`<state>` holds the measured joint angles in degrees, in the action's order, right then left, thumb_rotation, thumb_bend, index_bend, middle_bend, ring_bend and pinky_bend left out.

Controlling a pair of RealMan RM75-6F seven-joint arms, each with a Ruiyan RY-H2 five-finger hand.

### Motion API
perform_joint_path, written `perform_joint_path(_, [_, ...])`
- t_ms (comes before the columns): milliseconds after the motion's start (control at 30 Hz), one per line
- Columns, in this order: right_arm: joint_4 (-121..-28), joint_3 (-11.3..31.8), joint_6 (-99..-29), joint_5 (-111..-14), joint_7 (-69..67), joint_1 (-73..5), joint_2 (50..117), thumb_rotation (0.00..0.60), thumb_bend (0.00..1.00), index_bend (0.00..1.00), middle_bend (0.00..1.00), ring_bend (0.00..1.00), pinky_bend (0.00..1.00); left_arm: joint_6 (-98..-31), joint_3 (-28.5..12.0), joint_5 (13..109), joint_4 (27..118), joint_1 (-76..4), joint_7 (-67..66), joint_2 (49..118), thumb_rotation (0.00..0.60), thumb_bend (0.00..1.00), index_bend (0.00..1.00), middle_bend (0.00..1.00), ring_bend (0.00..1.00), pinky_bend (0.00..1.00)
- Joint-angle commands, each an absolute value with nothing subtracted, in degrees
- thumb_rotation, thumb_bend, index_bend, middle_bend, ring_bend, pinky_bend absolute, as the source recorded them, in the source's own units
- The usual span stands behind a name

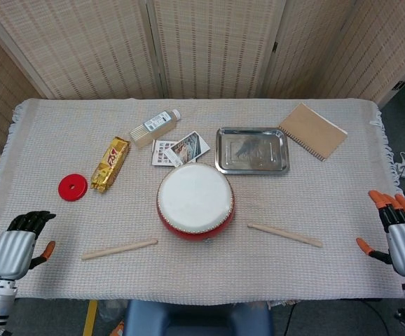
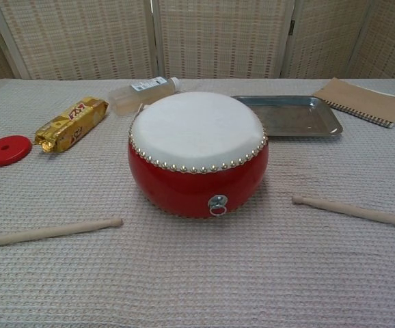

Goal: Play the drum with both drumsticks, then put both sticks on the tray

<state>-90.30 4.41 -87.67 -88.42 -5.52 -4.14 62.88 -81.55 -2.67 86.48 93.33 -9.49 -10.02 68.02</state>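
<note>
1. At the near left corner of the table, the left hand [image 1: 12,250] is hovering just inside the cloth edge, its silver back turned up to the head camera. Its dark fingers are pointing away from the robot and are bending a little at the tips, and the orange-tipped thumb is sticking out toward the table. It is holding nothing and its fingers are close together.
2. At the near right corner, the right hand [image 1: 401,238] is waiting in the same way, over the cloth edge. Its orange-tipped fingers are pointing away from the robot, the thumb is spreading out toward the table, and nothing is lying in it.
3. The chest view is not showing either hand.
4. The drum [image 1: 195,201] is standing in the middle of the table near the front, with its white skin facing up and its red body showing a small metal ring at the front in the chest view.
5. The left drumstick [image 1: 119,249] is lying flat on the cloth, to the front left of the drum, well apart from the left hand.
6. The right drumstick [image 1: 284,235] is lying flat to the front right of the drum, well apart from the right hand.
7. The tray [image 1: 252,150] is sitting behind the drum, a little to the right.
</note>
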Motion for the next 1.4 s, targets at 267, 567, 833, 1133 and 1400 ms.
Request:
perform_joint_path(267, [-89.98,5.52,-86.35,-87.63,-5.96,-5.50,62.46,0.600,0.11,0.00,0.10,0.00,0.05,-71.66,-1.25,88.48,94.79,-15.56,-5.35,72.36,0.600,0.38,0.32,0.23,0.18,0.20])
perform_joint_path(567, [-89.42,5.88,-84.92,-86.89,-6.42,-6.48,62.68,0.600,0.11,0.00,0.10,0.00,0.05,-65.07,-1.38,83.60,96.39,-18.83,-11.94,79.20,0.600,0.38,0.37,0.23,0.18,0.17])
perform_joint_path(833, [-88.91,5.52,-84.05,-86.61,-7.66,-6.71,62.89,0.600,0.11,0.00,0.09,0.00,0.05,-63.75,-4.39,69.72,97.96,-19.88,-23.94,86.98,0.600,0.37,0.42,0.23,0.16,0.11])
perform_joint_path(1133, [-88.49,5.18,-83.87,-86.26,-9.01,-6.47,63.04,0.600,0.11,0.00,0.09,0.00,0.05,-63.28,-5.20,63.15,98.01,-21.99,-28.99,90.65,0.600,0.37,0.40,0.22,0.14,0.10])
perform_joint_path(1400, [-87.90,5.07,-84.16,-86.25,-9.73,-6.27,63.28,0.600,0.11,0.00,0.09,0.00,0.05,-64.92,-5.87,60.00,95.18,-23.14,-31.25,93.58,0.600,0.37,0.41,0.21,0.13,0.10])
